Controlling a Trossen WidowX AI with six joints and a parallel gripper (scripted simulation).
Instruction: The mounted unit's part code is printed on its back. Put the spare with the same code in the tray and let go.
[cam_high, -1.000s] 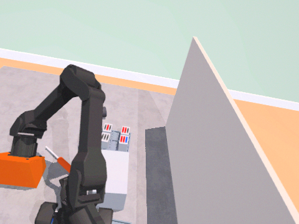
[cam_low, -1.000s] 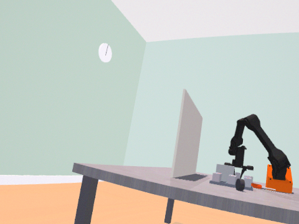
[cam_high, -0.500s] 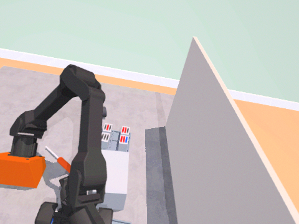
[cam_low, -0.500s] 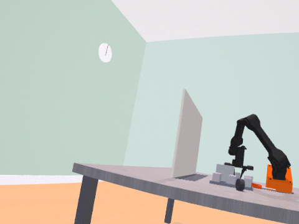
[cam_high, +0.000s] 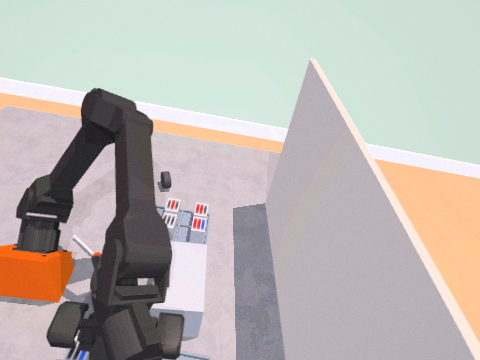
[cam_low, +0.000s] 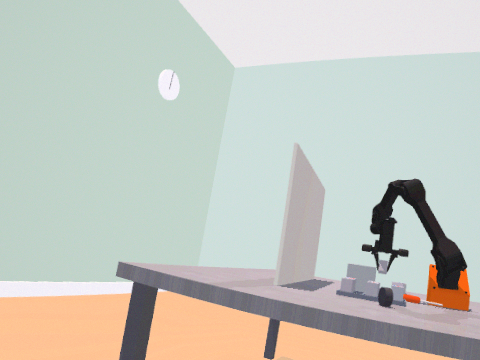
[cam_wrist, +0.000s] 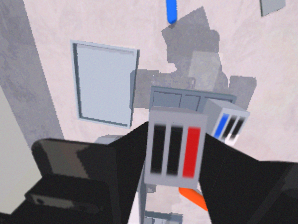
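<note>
My gripper (cam_wrist: 174, 167) (cam_low: 384, 263) is shut on a grey spare block (cam_wrist: 175, 145) (cam_low: 383, 268) whose label shows two black stripes and one red stripe. It holds the block in the air above the grey spare rack (cam_wrist: 192, 97) (cam_low: 367, 291). Another spare (cam_wrist: 227, 125) with a blue and two black stripes sits in the rack to the right. More striped spares (cam_high: 173, 205) (cam_high: 200, 216) show in the top view. The pale tray (cam_wrist: 105, 82) (cam_high: 190, 280) lies to the left of the rack in the wrist view. The mounted unit is not in sight.
A tall upright panel (cam_high: 340, 225) (cam_low: 300, 220) stands on the table beside the rack. A black roller (cam_high: 165, 180) (cam_low: 386, 295) and an orange-handled screwdriver (cam_low: 415, 299) (cam_wrist: 192, 197) lie near the rack. The orange arm base (cam_high: 32, 272) (cam_low: 448, 290) is at the side.
</note>
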